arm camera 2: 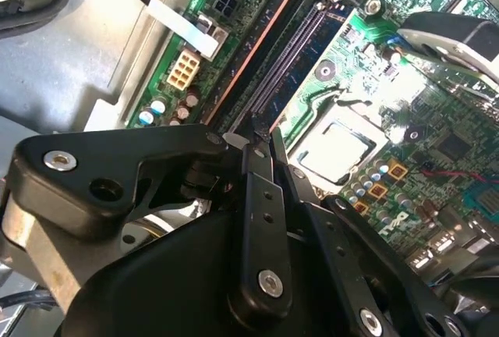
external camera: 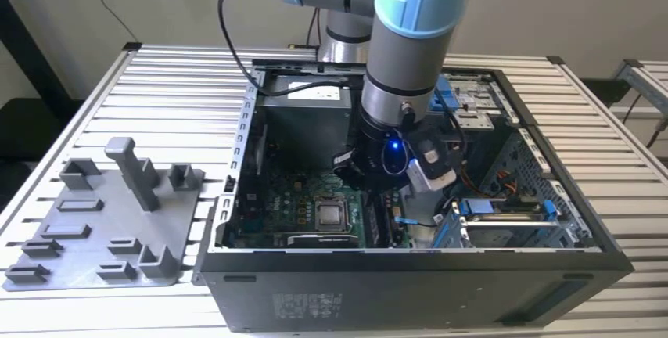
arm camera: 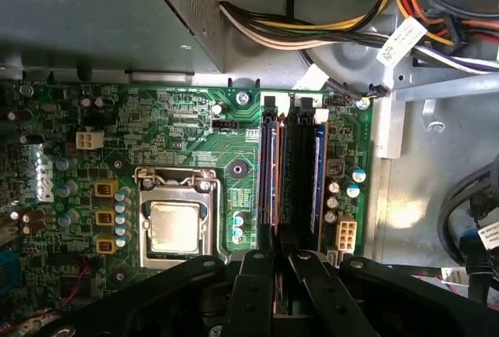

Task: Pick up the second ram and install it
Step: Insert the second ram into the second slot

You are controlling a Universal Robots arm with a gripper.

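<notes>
— Green motherboard [arm camera: 171,118] under the wrist; where is the second ram [arm camera: 270,173]?
— Standing on edge in a long slot beside the processor socket [arm camera: 175,228], its copper-toned top edge running straight toward the gripper [arm camera: 277,255]. The second wrist view shows the same thin strip [arm camera 2: 253,52] leading in between the fingertips.
— And the gripper?
— Its black fingers [arm camera: 253,274] are drawn narrow, one on each side of the board's near end, pinching it. Whether the board is fully seated, I cannot tell.
— From outside?
— In the exterior view the arm [external camera: 407,41] reaches down into the open computer case [external camera: 418,275], which lies on a slatted table [external camera: 167,80]. A grey holder tray [external camera: 94,228] sits well apart, toward the exterior view's left
</notes>
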